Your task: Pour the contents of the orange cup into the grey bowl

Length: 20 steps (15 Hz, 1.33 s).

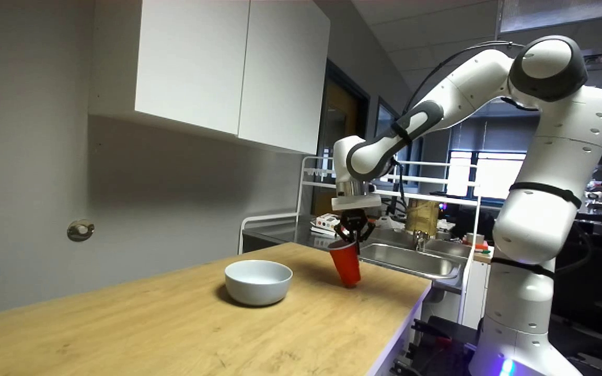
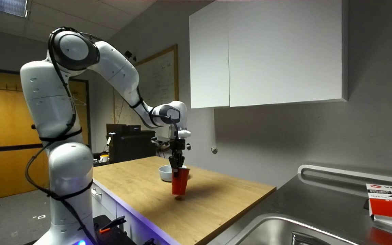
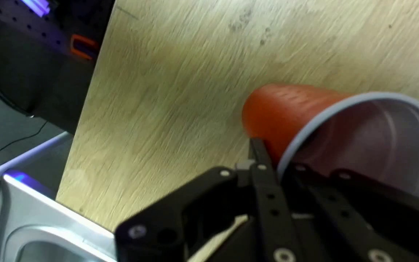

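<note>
I am gripping the orange cup [image 1: 347,265] by its rim in my end effector [image 1: 354,243], so the grasp looks made; whether its base touches the bench [image 1: 175,324], I cannot tell. It tilts toward the grey bowl [image 1: 258,284] but is apart from it. Carrying and pouring seem left. What either container holds is hidden from me.
</note>
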Available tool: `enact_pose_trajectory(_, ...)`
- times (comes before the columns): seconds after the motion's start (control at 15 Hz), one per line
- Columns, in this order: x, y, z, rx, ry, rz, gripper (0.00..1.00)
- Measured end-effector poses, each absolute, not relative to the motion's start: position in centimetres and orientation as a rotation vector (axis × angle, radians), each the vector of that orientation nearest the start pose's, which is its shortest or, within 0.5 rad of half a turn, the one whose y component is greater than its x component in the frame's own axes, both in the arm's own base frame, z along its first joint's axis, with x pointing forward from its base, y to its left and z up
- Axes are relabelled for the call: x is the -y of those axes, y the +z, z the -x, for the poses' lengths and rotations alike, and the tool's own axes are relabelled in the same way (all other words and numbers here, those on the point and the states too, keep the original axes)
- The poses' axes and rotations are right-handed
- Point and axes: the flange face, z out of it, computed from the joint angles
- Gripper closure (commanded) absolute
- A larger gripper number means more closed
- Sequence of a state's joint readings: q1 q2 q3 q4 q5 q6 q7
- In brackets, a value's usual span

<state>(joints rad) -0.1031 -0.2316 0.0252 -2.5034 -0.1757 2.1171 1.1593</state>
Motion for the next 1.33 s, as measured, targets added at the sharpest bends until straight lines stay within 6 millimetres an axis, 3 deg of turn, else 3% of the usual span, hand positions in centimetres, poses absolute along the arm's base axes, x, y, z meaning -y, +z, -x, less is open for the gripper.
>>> enact_pose_trajectory(0.4, -1.2, 46.0, -44.7, -1.800, -0.267, 3.076, 0.95)
enact_pose_trajectory(0.67, -6.2, 50.3, -46.0, -1.731, -0.500, 3.236, 0.94)
enact_pose_trajectory(1.0, -14.5, 51.5, -48.1, -1.498, -0.704, 3.461, 0.94)
enact_pose_trajectory(1.33, -22.7, 48.6, -49.8, -1.236, -0.879, 3.717, 0.94)
